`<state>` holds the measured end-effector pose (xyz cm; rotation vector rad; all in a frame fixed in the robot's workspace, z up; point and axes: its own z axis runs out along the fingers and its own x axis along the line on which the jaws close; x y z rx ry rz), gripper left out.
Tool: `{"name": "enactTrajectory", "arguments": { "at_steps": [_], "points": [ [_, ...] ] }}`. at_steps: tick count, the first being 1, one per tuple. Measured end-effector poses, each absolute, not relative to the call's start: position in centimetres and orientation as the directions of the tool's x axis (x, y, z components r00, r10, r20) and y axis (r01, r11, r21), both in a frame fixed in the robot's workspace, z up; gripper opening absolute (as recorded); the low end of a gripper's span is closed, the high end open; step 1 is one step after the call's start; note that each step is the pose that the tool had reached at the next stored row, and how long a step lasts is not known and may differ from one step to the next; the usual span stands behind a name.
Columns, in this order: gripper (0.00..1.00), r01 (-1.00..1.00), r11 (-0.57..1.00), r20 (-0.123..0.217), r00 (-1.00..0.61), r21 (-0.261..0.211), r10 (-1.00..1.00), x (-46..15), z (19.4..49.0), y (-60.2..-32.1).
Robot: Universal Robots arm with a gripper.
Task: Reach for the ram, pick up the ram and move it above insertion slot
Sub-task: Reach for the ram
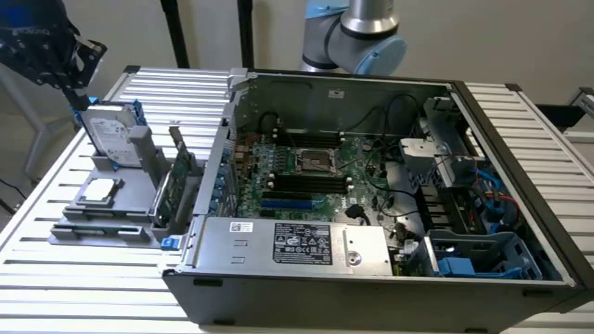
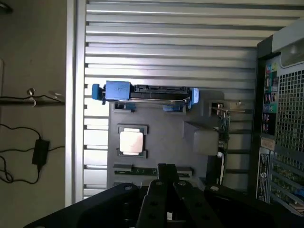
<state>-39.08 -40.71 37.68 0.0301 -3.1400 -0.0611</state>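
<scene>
Reaching was judged the step in hand. The gripper (image 1: 76, 89) was held high above the grey fixture (image 2: 164, 142) with nothing in its hold; it was shut. The ram (image 2: 135, 170) lay slotted along the fixture's edge opposite the hard drive (image 1: 111, 139). The next move was judged to call for alignment along the ram's length.

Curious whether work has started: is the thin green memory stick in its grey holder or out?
In: the thin green memory stick sits in a slot of the grey plastic holder.
</scene>
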Motion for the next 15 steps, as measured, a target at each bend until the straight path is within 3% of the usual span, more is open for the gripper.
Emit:
{"name": "enactTrajectory", "arguments": {
  "at_steps": [15],
  "points": [
    [0.11, -0.02, 0.999, 0.001, -1.0, 0.038, -0.02, -39.1, 37.7, -46.7]
  ]
}}
